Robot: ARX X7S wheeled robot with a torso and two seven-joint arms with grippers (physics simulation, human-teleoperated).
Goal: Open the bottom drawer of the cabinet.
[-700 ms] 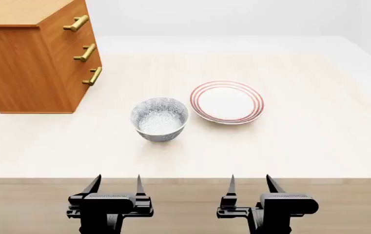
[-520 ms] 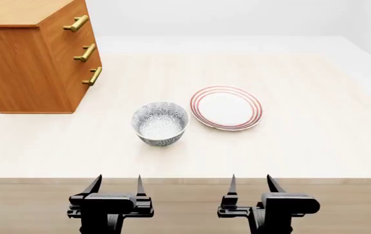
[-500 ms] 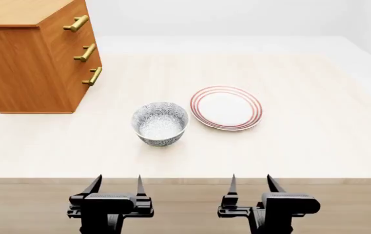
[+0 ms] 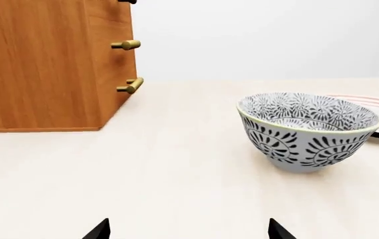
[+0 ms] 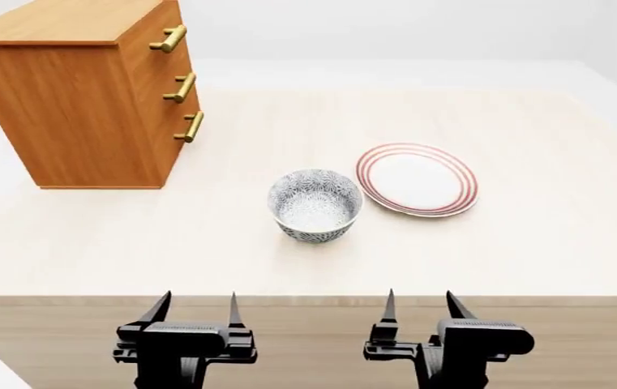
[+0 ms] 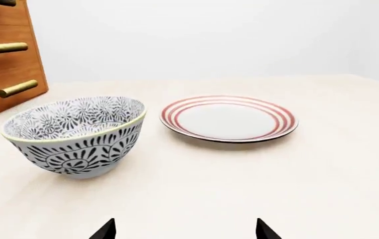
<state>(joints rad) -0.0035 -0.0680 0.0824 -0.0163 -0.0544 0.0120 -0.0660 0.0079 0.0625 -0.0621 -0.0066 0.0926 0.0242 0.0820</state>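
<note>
The orange-brown cabinet [image 5: 81, 97] stands at the table's far left, its three drawers facing right, each with a brass bar handle. The bottom drawer [image 5: 182, 142] is closed; its handle [image 5: 190, 128] also shows in the left wrist view [image 4: 131, 86] and the right wrist view [image 6: 15, 88]. My left gripper [image 5: 195, 303] and right gripper [image 5: 421, 300] are both open and empty, side by side in front of the table's near edge, far from the cabinet. Only the fingertips [image 4: 99, 230] show in the left wrist view, and likewise the fingertips [image 6: 265, 230] in the right wrist view.
A black-and-white patterned bowl [image 5: 314, 204] sits mid-table, between the grippers and the cabinet. A white plate with red rings [image 5: 417, 179] lies to its right. The light wooden table [image 5: 524, 251] has its front edge just ahead of the grippers.
The view has shifted so the cabinet, bowl and plate now appear further right in the head view. The grippers keep the same open pose.
</note>
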